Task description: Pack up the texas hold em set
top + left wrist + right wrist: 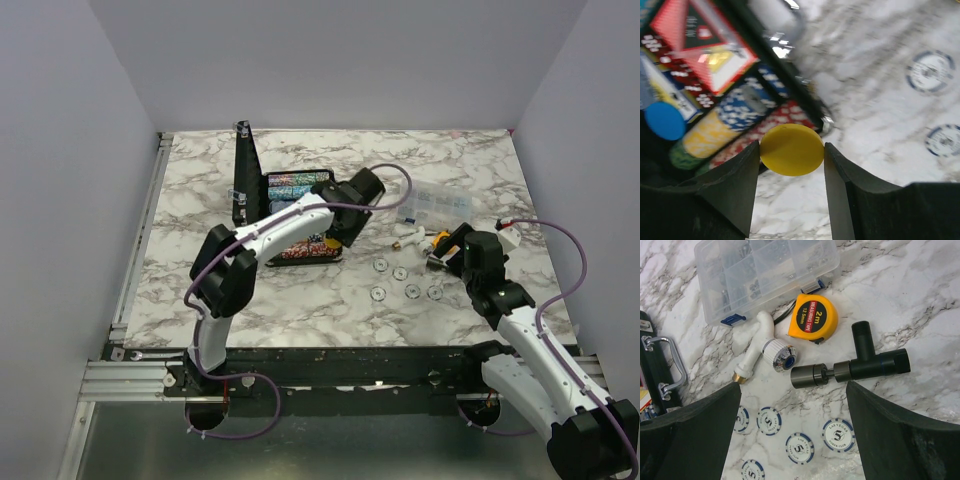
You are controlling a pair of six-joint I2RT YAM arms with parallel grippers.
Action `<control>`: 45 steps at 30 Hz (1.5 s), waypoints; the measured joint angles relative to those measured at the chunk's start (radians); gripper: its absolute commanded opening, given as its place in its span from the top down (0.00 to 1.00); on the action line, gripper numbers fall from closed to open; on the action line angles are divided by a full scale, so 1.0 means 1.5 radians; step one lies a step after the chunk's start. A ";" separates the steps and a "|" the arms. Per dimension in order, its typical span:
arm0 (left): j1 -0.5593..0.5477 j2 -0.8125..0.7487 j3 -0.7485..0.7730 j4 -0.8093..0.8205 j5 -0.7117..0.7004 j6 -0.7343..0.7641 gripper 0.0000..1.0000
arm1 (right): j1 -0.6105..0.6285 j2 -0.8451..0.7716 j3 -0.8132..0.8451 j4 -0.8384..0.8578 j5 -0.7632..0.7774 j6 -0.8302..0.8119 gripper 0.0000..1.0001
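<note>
The black case [262,205] lies open with its lid upright. In the left wrist view it holds multicoloured chip rows [735,120], a red triangle [700,45] and a blue disc [664,121]. My left gripper [792,156] is shut on a yellow disc [790,144] and holds it over the case's near edge; in the top view it [332,238] is at the case's right side. Several white-and-blue chips [839,435] lie loose on the marble [400,272]. My right gripper [793,405] is open and empty above them, and it shows at the right in the top view [448,252].
A clear compartment box [765,275], a yellow tape measure [812,317], a white tap [765,347] and a black valve [860,367] lie just beyond the loose chips. The case's metal handle [665,365] is on its right side. Grey walls enclose the table.
</note>
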State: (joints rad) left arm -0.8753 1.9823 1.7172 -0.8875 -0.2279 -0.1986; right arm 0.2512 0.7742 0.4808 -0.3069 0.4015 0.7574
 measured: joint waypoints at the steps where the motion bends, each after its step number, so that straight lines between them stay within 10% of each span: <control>1: 0.023 0.000 0.008 -0.004 -0.007 0.001 0.66 | 0.000 0.000 0.000 0.000 0.000 0.000 0.12; 16: 0.230 0.094 0.148 -0.062 -0.091 0.005 0.68 | 0.000 0.007 0.000 0.001 -0.005 -0.005 0.12; 45: 0.239 0.131 0.083 -0.065 -0.137 0.008 0.59 | 0.000 0.019 0.000 0.007 -0.017 -0.008 0.12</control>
State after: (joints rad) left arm -0.5171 2.1792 1.8416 -0.9852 -0.4339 -0.1871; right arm 0.2512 0.8024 0.4808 -0.2970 0.3756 0.7460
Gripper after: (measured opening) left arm 0.483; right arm 0.879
